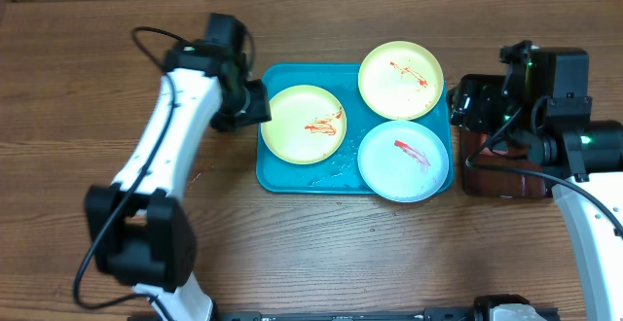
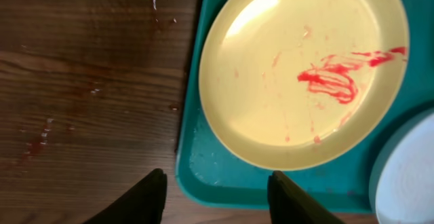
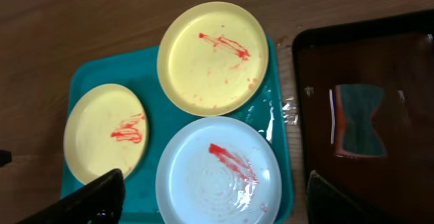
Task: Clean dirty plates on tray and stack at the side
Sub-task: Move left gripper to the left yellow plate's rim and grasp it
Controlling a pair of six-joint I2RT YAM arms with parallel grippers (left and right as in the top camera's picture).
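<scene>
Tray (image 1: 282,173) sits mid-counter, nearer the far edge. In it: left plate (image 1: 304,124), far-right plate (image 1: 401,80) (hanging over the far rim), near-right plate (image 1: 404,160) right in front of that one. Second tray (image 1: 496,180) lies just beside it, toward the right edge.

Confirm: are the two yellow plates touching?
Apart. Overhead shows bare tray between the left yellow plate and the far yellow plate.
</scene>
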